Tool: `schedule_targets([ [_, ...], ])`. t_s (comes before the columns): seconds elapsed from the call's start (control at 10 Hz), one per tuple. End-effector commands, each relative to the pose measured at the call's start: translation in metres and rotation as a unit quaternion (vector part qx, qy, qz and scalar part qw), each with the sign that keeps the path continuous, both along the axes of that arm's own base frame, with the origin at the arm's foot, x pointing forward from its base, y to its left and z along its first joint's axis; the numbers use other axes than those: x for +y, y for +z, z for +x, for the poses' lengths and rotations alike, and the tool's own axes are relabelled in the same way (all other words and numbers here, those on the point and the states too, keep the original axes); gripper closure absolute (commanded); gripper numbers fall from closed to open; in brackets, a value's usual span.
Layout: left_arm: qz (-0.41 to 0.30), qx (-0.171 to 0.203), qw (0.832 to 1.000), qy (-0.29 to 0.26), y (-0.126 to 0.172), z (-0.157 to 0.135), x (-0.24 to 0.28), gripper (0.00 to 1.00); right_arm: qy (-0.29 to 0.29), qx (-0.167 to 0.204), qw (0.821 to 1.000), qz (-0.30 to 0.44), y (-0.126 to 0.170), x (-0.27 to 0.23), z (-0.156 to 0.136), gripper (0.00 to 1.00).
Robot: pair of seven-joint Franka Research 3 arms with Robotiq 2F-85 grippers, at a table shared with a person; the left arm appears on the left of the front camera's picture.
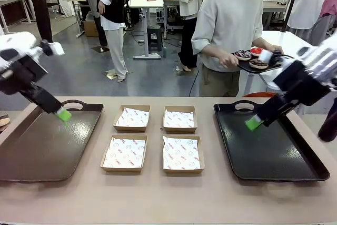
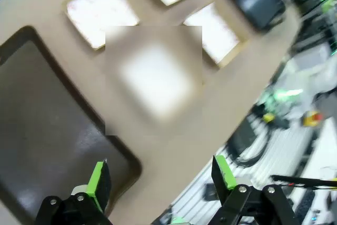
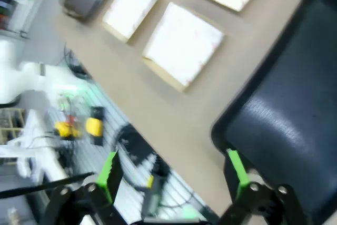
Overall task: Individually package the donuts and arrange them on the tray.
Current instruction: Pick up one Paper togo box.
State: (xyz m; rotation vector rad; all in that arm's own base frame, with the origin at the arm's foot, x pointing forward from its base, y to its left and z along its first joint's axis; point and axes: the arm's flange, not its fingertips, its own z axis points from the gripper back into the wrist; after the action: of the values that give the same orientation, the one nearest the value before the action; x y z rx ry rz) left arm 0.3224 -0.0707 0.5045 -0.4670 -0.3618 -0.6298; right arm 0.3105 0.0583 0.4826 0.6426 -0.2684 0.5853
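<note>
Landmark: boxes [image 1: 180, 154], four, shallow, paper-lined and empty, set two by two mid-table [image 1: 158, 201].
Donuts [image 1: 243, 55]: beyond the boxes and to their right, off the table, lying flat on a small tray [image 1: 246, 69] that the person carries at waist height. At least three can be made out, one of them glossy red.
Person: stands across the table, one hand [image 1: 230, 61] on the small tray's near edge.
Left tray [image 1: 47, 154]: left of the boxes, brownish, bare.
Right tray [image 1: 279, 154]: right of the boxes, black, bare.
Left gripper [image 1: 63, 114]: left of the boxes, hovering over the left tray's near end; fingers wide apart, nothing between them.
Right gripper [image 1: 254, 123]: right of the boxes, hovering over the right tray's near end; fingers wide apart, nothing between them.
Key relation: the donuts lie above and beyond the right gripper, across the table's far edge; the left gripper is well apart from them.
Long axis: none, the donuts being rings; they sit hole-up.
Nearer arm: the right, by my judgement.
Stage: nothing boxed yet; the donuts must first come down to the table.
</note>
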Motion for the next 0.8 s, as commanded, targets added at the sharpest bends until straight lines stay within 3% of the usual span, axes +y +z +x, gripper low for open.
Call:
schedule_targets([
  [0.0, -0.24, 0.071, 0.968, 0.023, 0.009, 0.004, 0.043, 0.0, -0.079, 0.112, 0.889, 0.437, -0.001, -0.064, 0.007, 0.0],
  [0.2, -0.335, 0.104, 0.936, 0.027, 0.011, 0.01, 0.078, 0.0, -0.148, 0.112, 0.843, 0.504, -0.013, -0.116, 0.007, 0.0],
  [0.3, -0.348, 0.136, 0.927, 0.046, 0.008, 0.012, 0.093, 0.0, -0.17, 0.113, 0.829, 0.521, -0.017, -0.132, 0.0, 0.0],
  [0.5, -0.344, 0.183, 0.919, 0.064, -0.003, 0.008, 0.124, 0.0, -0.182, 0.135, 0.831, 0.508, -0.019, -0.153, -0.027, 0.0],
  [0.7, -0.326, 0.229, 0.915, 0.069, -0.012, 0.003, 0.154, 0.0, -0.185, 0.154, 0.847, 0.474, -0.017, -0.165, -0.048, 0.0],
])
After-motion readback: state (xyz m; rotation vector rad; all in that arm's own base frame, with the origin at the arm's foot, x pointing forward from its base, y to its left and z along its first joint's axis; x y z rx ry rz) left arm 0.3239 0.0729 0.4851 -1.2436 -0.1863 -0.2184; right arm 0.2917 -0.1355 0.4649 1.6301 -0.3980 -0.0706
